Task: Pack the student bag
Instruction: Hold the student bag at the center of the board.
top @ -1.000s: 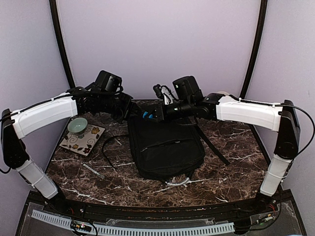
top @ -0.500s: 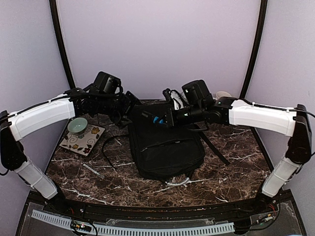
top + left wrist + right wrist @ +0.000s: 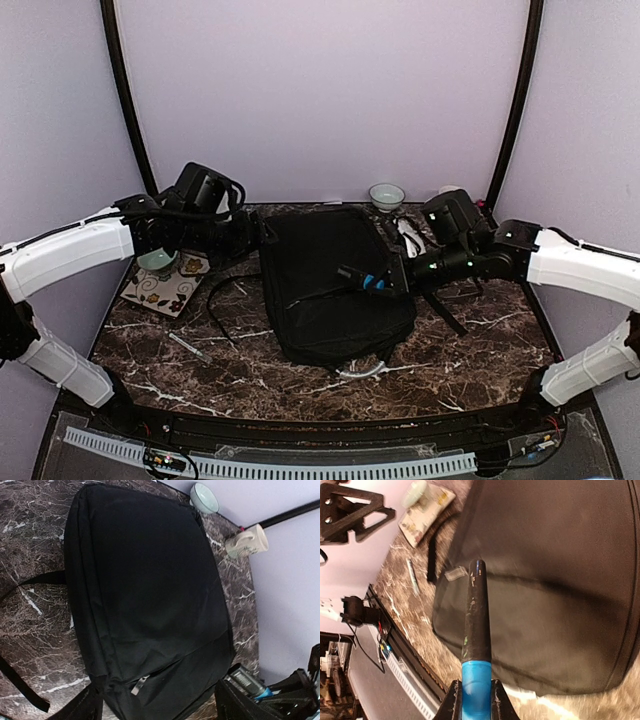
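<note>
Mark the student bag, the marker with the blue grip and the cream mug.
student bag (image 3: 335, 290): top external view, middle of its front panel
marker (image 3: 476, 615): right wrist view, its black barrel
cream mug (image 3: 245, 541): left wrist view, its side wall

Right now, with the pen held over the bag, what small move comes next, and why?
Probably send the open left gripper to the zipper pull. The student bag looks zipped shut, while the right gripper, shut on the pen, hovers above it.
</note>
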You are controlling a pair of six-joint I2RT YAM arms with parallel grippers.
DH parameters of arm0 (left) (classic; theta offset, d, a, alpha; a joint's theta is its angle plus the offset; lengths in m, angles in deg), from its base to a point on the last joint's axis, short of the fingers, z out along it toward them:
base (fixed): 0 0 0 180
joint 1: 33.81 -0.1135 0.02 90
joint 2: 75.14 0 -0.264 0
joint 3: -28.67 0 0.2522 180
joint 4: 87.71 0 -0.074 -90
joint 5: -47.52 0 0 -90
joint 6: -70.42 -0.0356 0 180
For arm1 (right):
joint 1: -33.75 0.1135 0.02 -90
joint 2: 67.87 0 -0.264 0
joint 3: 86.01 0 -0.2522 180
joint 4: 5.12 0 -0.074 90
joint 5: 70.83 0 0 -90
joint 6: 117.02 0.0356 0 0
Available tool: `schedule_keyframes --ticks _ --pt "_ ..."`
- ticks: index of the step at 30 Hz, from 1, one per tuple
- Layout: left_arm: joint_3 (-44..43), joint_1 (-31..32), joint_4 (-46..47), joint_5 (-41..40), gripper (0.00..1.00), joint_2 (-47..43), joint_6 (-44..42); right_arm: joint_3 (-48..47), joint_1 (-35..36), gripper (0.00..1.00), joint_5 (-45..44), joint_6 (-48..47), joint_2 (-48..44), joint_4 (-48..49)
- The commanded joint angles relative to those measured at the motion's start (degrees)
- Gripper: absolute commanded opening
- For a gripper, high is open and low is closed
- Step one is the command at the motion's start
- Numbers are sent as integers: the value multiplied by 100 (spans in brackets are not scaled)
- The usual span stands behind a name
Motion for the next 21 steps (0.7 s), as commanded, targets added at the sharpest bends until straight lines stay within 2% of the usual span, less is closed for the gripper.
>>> schedule_keyframes --ticks 1,6,16,21 --pt "503 149 98 440 79 -94 -1249 614 -98 0 282 502 -397 -203" --pt "1041 340 207 767 77 -73 -1375 1251 -494 0 655 842 -521 255" --pt "1471 461 433 1348 74 299 -939 1503 -979 0 1533 1037 -150 1348" --pt "1843 458 1045 1913 61 385 -640 1534 -1086 0 1680 1073 175 1643"
